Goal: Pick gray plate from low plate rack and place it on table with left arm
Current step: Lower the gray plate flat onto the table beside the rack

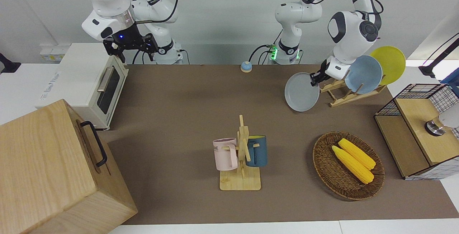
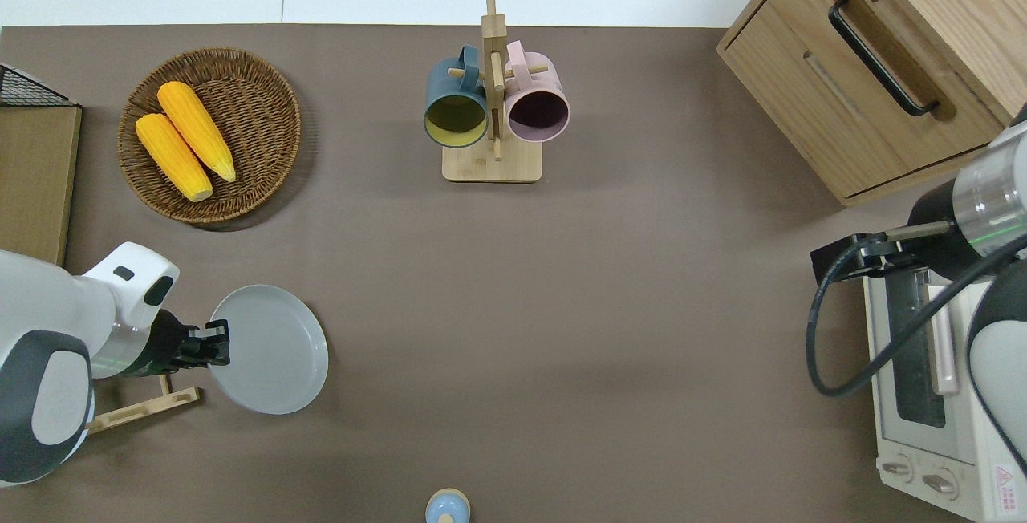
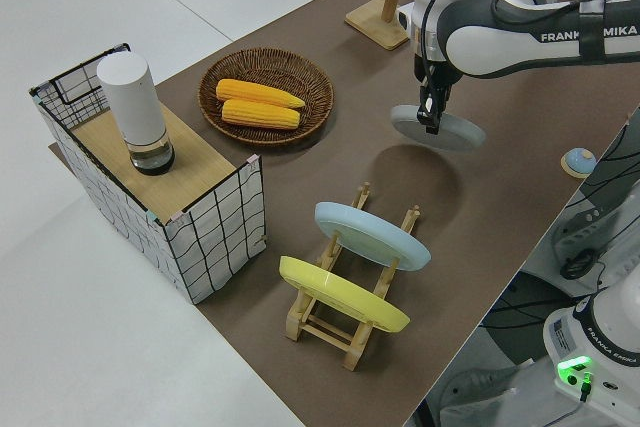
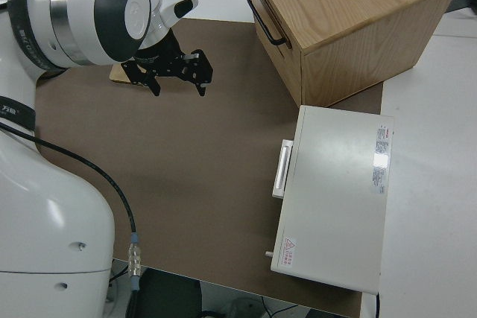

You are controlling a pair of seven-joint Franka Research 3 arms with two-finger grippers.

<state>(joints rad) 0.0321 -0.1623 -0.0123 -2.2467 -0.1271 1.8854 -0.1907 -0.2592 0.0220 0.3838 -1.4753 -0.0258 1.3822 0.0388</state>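
Note:
The gray plate (image 1: pixel 301 92) (image 2: pixel 271 349) (image 3: pixel 442 130) hangs tilted in the air over the brown table (image 1: pixel 186 104) (image 2: pixel 610 330), clear of the low plate rack (image 1: pixel 342 94) (image 2: pixel 140 407) (image 3: pixel 345 322). My left gripper (image 1: pixel 315 78) (image 2: pixel 213 344) (image 3: pixel 431 122) is shut on the plate's rim at the edge toward the rack. The rack holds a light-blue plate (image 1: pixel 363 74) (image 3: pixel 372 235) and a yellow plate (image 1: pixel 389 63) (image 3: pixel 343 294). My right arm is parked, its gripper (image 1: pixel 129 45) (image 4: pixel 177 74) open.
A wicker basket (image 1: pixel 322 162) (image 2: pixel 265 106) with two corn cobs lies farther from the robots than the plate. A mug stand (image 1: pixel 241 162) (image 2: pixel 491 106) holds two mugs mid-table. A toaster oven (image 1: pixel 91 83), a wooden cabinet (image 1: pixel 46 169) and a wire crate (image 1: pixel 417 130) line the table's ends.

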